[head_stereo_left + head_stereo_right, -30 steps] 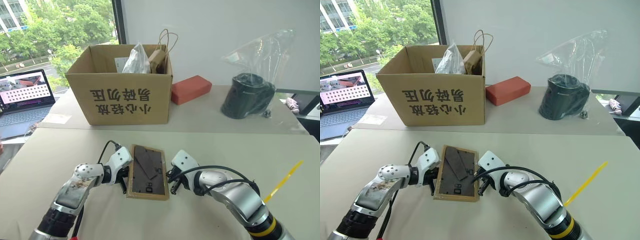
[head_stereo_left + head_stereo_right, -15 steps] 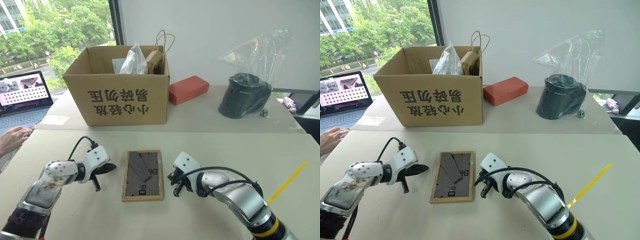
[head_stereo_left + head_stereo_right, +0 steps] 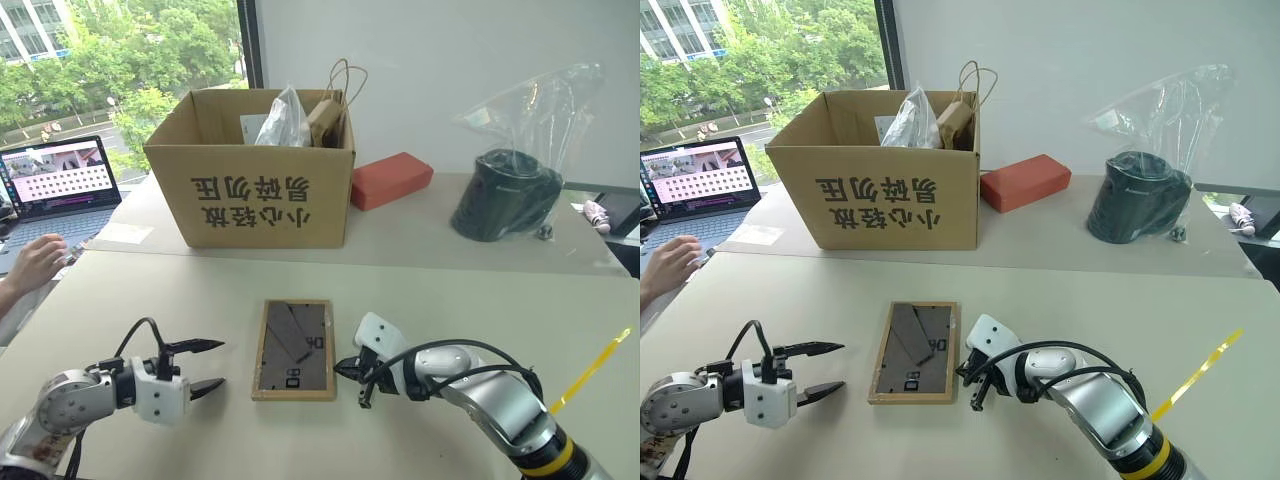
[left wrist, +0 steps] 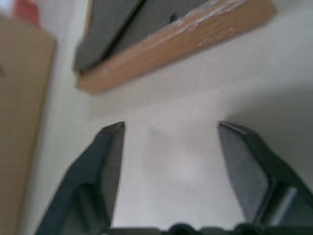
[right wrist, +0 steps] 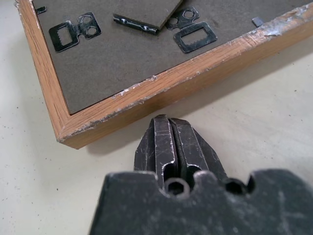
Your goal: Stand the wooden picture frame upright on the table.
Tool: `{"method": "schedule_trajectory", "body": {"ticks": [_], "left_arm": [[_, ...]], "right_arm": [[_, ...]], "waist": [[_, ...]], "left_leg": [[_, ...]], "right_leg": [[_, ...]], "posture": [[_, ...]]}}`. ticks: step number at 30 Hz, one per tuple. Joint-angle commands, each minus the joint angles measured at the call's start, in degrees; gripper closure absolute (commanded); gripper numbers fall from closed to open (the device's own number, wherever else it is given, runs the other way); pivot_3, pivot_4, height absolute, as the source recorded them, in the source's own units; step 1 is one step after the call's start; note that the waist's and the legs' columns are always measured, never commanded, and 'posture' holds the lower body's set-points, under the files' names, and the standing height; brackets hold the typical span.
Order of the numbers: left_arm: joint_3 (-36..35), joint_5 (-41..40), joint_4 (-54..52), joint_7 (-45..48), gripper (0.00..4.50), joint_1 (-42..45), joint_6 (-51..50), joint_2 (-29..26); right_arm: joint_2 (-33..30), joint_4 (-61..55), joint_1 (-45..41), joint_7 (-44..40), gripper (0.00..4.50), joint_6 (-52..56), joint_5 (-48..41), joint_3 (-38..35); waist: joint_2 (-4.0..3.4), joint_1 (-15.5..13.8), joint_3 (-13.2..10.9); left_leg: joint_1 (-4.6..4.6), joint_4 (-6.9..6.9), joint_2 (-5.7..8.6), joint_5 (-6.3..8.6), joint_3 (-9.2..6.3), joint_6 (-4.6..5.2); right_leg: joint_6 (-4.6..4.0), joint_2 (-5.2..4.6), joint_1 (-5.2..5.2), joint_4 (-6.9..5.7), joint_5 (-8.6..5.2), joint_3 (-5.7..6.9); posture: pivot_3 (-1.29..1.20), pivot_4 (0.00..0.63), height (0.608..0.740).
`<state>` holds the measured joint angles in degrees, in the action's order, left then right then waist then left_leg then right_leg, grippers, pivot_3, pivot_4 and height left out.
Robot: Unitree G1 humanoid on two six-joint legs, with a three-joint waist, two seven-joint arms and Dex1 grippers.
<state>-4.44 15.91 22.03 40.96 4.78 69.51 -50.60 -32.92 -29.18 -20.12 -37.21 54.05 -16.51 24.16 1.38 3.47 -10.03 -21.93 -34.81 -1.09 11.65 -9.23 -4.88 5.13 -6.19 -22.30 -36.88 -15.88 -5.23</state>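
Observation:
The wooden picture frame [image 3: 293, 348] lies flat on the beige table [image 3: 450, 300], dark grey back panel and folded stand facing up. My left gripper [image 3: 215, 363] is open and empty, a short way to the frame's left, pointing at it. In the left wrist view its fingers [image 4: 110, 152] stand wide apart over bare tabletop, short of the frame's [image 4: 176, 36] edge. My right gripper [image 3: 343, 367] is shut, its tip close to the frame's right edge. The right wrist view shows the closed tip [image 5: 166, 125] just short of a frame [image 5: 146, 93] corner, holding nothing.
Behind the frame, on a second table, stand a large cardboard box [image 3: 255, 185], a red-orange case [image 3: 390, 180] and a black object in a plastic bag [image 3: 500, 195]. A laptop [image 3: 60, 180] and a person's hand [image 3: 35, 262] are at the left. A yellow strip [image 3: 590, 365] hangs at the right.
The frame, held tilted between both grippers a second ago, now lies flat. My left gripper drew away to the left, rolled over and opened. The right gripper stayed shut beside the frame.

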Motion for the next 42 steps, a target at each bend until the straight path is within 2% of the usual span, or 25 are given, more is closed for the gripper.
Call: {"method": "schedule_trajectory", "body": {"ticks": [1, 4, 9, 16, 18, 19, 23, 25, 27, 33, 36, 38, 39, 40, 42], "left_arm": [[2.2, 15.0, 11.0, -7.0, 0.07, 5.3, 13.2, 2.1], [5.2, 24.5, 16.7, -12.6, 0.07, 11.7, 15.9, 4.8], [10.4, 35.4, 20.2, -22.3, 0.07, 19.2, 15.4, 8.5], [16.4, 42.6, 22.4, -35.0, 0.07, 24.2, 14.7, 7.5], [18.1, 44.0, 23.3, -38.0, 0.62, 24.8, 14.7, 6.4], [19.0, 44.6, 23.8, -39.2, 0.76, 25.2, 14.6, 6.0], [22.8, 48.2, 23.6, -45.4, 2.27, 25.8, 13.1, 4.4], [24.4, 49.5, 23.1, -48.3, 2.82, 26.0, 12.1, 4.0], [25.9, 50.7, 22.3, -51.5, 3.14, 26.1, 10.9, 3.5], [29.6, 51.8, 21.3, -57.8, 3.27, 26.1, 7.6, 2.8], [31.0, 51.7, 20.8, -59.5, 3.27, 25.8, 6.6, 2.6], [31.9, 51.5, 20.1, -60.3, 3.27, 25.5, 6.0, 2.4], [32.3, 51.3, 19.8, -60.6, 3.27, 25.4, 5.7, 2.4], [32.6, 51.3, 19.4, -60.9, 3.27, 25.3, 5.5, 2.3], [33.4, 51.2, 18.7, -61.5, 3.27, 25.0, 5.0, 2.3]], "right_arm": [[0.8, 0.2, -0.9, -0.3, 4.5, 0.2, 0.3, 1.3], [1.5, -0.1, -1.7, -0.2, 4.5, 1.3, 0.2, 2.3], [2.9, 0.7, -3.2, 0.6, 4.5, 2.5, 1.0, 3.4], [3.2, 0.1, -2.6, 2.0, 4.5, 4.1, 1.2, 2.2], [2.9, 0.1, -2.2, 2.1, 4.5, 4.1, 1.2, 2.0], [2.9, 0.1, -2.1, 2.2, 4.5, 4.2, 1.2, 2.0], [2.8, -0.7, -1.5, 2.2, 4.5, 4.6, 0.9, 1.3], [2.6, -1.2, -1.4, 2.1, 4.5, 4.9, 0.7, 0.8], [1.9, -1.9, -1.2, 1.7, 4.5, 5.1, 0.2, -0.1], [-3.1, 2.6, -2.6, 0.3, 4.5, 0.5, -0.7, -12.1], [-1.4, 6.6, -7.4, -0.4, 4.5, 0.1, -2.4, -14.7], [2.5, 9.8, -11.9, -1.0, 4.5, 0.7, -3.9, -14.4], [4.8, 11.8, -14.1, -1.2, 3.91, 1.3, -4.8, -14.3], [7.6, 14.1, -16.2, -1.1, 3.72, 1.9, -5.8, -14.5], [13.6, 19.8, -21.1, -2.5, 2.96, 5.0, -9.4, -14.7]], "waist": [[-0.04, -0.1, 0.0], [-0.39, -0.3, 0.3], [-0.99, -1.7, 0.8], [-1.09, -2.3, 1.2], [-1.08, -2.3, 1.2], [-1.08, -2.2, 1.2], [-1.05, -2.2, 1.2], [-0.93, -2.3, 1.2], [-0.85, -2.4, 1.2], [-0.84, -2.6, 1.2], [-0.85, -2.4, 1.2], [-0.84, -1.9, 1.2], [-0.85, -1.5, 1.2], [-0.85, -1.2, 1.2], [-0.86, -0.9, 1.2]], "left_leg": [[0.04, 0.0, 0.0, 0.0, 0.0, 0.0], [0.06, 0.0, 0.03, 0.0, -0.01, 0.0], [0.11, -0.09, 0.1, -0.03, -0.02, -0.03], [0.11, -0.08, 0.21, -0.04, -0.02, -0.04], [0.1, -0.08, 0.21, -0.04, -0.02, -0.04], [0.1, -0.07, 0.21, -0.04, -0.02, -0.04], [0.08, -0.02, 0.2, -0.03, -0.03, -0.04], [0.04, -0.03, 0.2, -0.03, -0.08, -0.04], [0.02, -0.04, 0.2, -0.04, -0.09, -0.05], [-0.02, -0.05, 0.23, -0.04, -0.08, -0.05], [0.04, -0.04, 0.23, -0.04, -0.07, -0.05], [0.09, -0.01, 0.2, -0.04, -0.08, -0.06], [0.11, 0.01, 0.19, -0.04, -0.08, -0.05], [0.12, 0.02, 0.19, -0.04, -0.09, -0.05], [0.11, 0.01, 0.2, -0.05, -0.12, -0.05]], "right_leg": [[0.0, 0.0, 0.03, 0.0, 0.0, 0.0], [0.04, -0.01, 0.06, -0.02, 0.0, 0.0], [0.2, -0.07, 0.18, -0.05, 0.0, 0.0], [0.32, -0.18, 0.19, -0.04, -0.03, 0.0], [0.33, -0.18, 0.19, -0.03, -0.04, 0.01], [0.33, -0.18, 0.18, -0.03, -0.04, 0.0], [0.35, -0.17, 0.14, -0.03, -0.05, 0.03], [0.35, -0.17, 0.13, -0.03, -0.06, 0.07], [0.35, -0.18, 0.15, -0.01, -0.05, 0.09], [0.36, -0.22, 0.15, 0.0, -0.06, 0.1], [0.36, -0.21, 0.15, -0.04, -0.06, 0.1], [0.35, -0.18, 0.14, -0.1, -0.07, 0.1], [0.34, -0.17, 0.14, -0.12, -0.07, 0.09], [0.34, -0.17, 0.13, -0.16, -0.07, 0.09], [0.33, -0.16, 0.13, -0.19, -0.07, 0.1]], "posture": [[0.0, 0.15, 0.74], [0.0, 0.15, 0.74], [0.0, 0.15, 0.74], [0.0, 0.15, 0.74], [0.0, 0.15, 0.74], [0.0, 0.15, 0.74], [0.0, 0.15, 0.74], [0.0, 0.15, 0.74], [0.0, 0.15, 0.74], [0.0, 0.15, 0.74], [0.0, 0.15, 0.74], [0.0, 0.15, 0.74], [0.0, 0.15, 0.74], [0.0, 0.15, 0.74], [0.0, 0.15, 0.74]]}}
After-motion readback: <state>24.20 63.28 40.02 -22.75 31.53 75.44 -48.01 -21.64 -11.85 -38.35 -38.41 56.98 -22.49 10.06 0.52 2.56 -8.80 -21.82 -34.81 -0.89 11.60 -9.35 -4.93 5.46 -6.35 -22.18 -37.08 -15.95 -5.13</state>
